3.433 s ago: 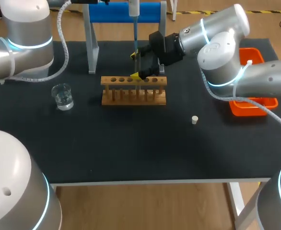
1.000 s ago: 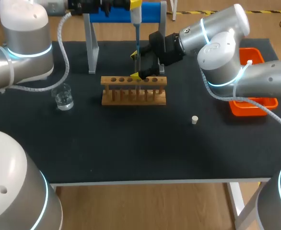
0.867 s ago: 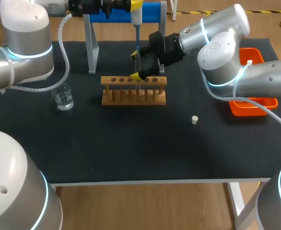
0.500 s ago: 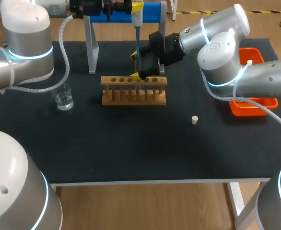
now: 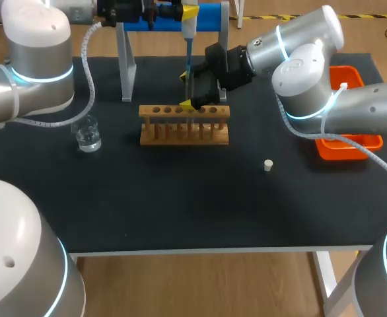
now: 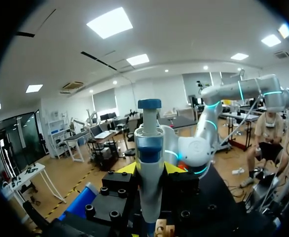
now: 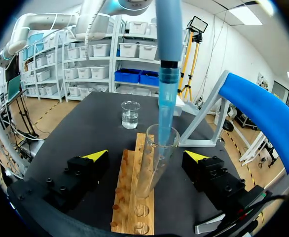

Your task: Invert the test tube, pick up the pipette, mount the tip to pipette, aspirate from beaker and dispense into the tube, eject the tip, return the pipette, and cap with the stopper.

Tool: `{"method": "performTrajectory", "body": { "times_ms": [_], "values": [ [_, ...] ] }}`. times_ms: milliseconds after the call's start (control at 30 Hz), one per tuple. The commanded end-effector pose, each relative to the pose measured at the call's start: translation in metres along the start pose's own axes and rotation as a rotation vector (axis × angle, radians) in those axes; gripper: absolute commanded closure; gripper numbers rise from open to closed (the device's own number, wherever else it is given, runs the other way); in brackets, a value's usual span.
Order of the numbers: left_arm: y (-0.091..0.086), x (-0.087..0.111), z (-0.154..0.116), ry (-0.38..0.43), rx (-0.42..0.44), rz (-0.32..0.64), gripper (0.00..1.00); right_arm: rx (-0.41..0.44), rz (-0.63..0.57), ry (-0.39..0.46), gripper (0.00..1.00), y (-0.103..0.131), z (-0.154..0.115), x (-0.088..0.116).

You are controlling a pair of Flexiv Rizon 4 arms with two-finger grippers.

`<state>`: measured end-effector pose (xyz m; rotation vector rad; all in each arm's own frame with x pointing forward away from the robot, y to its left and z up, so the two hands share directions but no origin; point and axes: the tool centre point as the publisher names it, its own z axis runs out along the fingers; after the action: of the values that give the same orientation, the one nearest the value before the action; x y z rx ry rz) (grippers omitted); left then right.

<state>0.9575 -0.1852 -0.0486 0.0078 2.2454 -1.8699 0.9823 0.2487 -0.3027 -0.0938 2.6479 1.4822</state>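
Glass, thin and brittle: the test tube (image 7: 153, 170) stands in the wooden rack (image 7: 126, 197), between the jaws of our right gripper (image 7: 145, 157), spread wide and touching nothing. Our left gripper (image 6: 150, 169) clamps the pipette (image 6: 148, 143) by its stiff body, its tip (image 7: 165, 118) inside the tube's mouth; we judge a gentle mid-wall hold safest

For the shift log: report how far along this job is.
Done: test tube stands mouth-up in the rack; left gripper holds the pipette, tip mounted. In hand: tip inside the tube's mouth, apparently dispensing; right gripper open around the tube. Left: eject tip, return pipette, fit the stopper, lying on the table.
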Motion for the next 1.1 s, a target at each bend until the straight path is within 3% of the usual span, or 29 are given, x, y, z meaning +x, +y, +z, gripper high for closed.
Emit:
{"method": "performTrajectory", "body": {
  "times_ms": [33, 1100],
  "values": [
    [0.000, 0.001, 0.001, -0.002, -0.007, 0.000, 1.00, 0.003, 0.000, 0.005, 0.00, 0.000, -0.001, -0.001],
    [0.008, -0.002, 0.014, 0.026, -0.043, -0.036, 1.00, 0.003, 0.000, 0.005, 0.00, 0.000, -0.001, -0.001]
  ]
}}
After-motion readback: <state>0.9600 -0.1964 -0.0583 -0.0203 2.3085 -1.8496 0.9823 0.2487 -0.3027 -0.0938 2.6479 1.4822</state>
